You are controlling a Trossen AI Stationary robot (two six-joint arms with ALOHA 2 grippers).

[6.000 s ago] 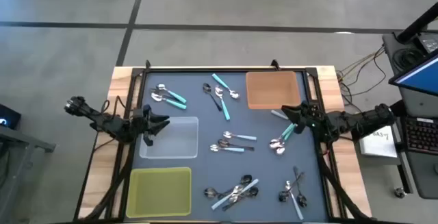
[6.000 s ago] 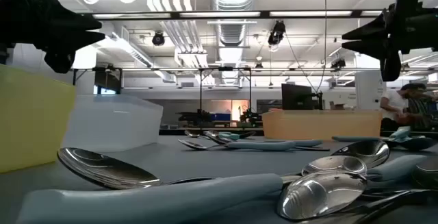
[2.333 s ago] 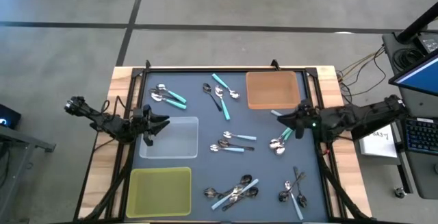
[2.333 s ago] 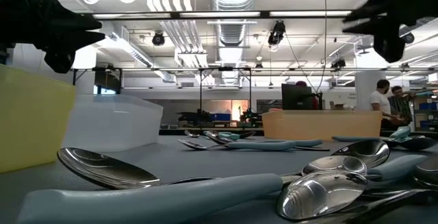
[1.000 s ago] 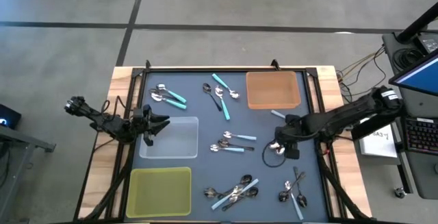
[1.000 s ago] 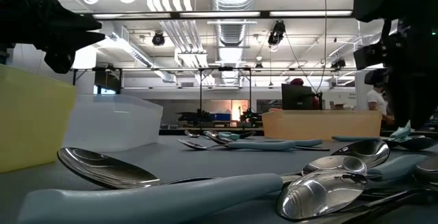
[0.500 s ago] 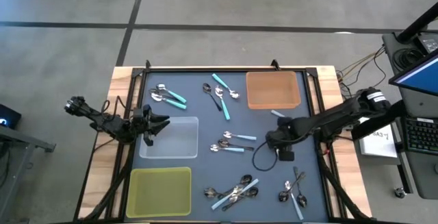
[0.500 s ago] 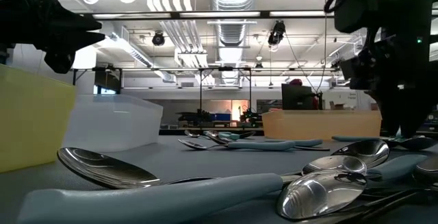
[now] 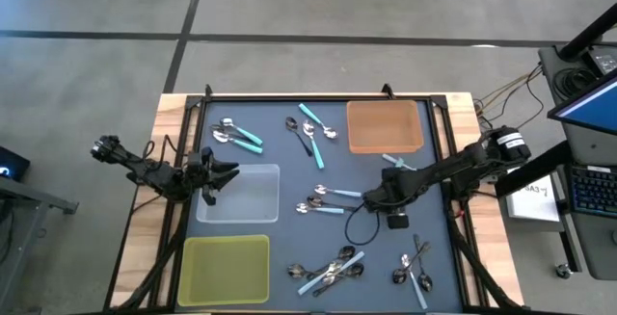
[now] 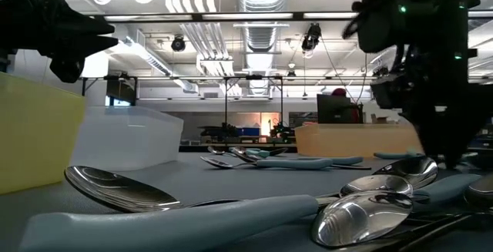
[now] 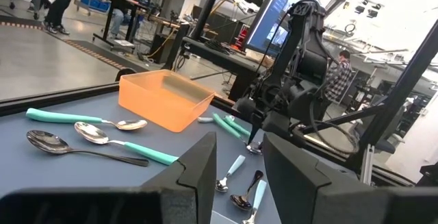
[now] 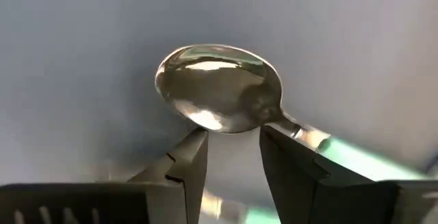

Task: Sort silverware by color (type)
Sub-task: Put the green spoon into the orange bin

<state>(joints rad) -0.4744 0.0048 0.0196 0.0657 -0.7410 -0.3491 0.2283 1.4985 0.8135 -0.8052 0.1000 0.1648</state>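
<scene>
The right gripper (image 9: 370, 199) reaches from the right edge toward the middle of the high view, low over the dark mat (image 9: 280, 151), and its fingers (image 12: 179, 166) stand narrowly apart just short of a shiny spoon bowl (image 12: 219, 87) whose teal handle runs off to the lower right of the wrist view. Nothing sits between them yet, so this looks like lining up for a pick, not a hold. The silverware is scattered in small clusters: 1 group at upper left (image 9: 235, 134), 1 at upper centre (image 9: 310, 132), 1 in the middle (image 9: 328, 199) beside the working gripper, and 2 along the bottom (image 9: 330, 269). The orange tray (image 9: 384, 127) at upper right, the clear tray (image 9: 238, 194) at centre left and the yellow tray (image 9: 226, 267) at lower left hold no spoons, so sorting has barely begun. The left gripper (image 9: 220, 172) waits at the clear tray's left edge, its fingers (image 11: 198, 172) parted and empty, presumably kept clear of the other arm's reach.
</scene>
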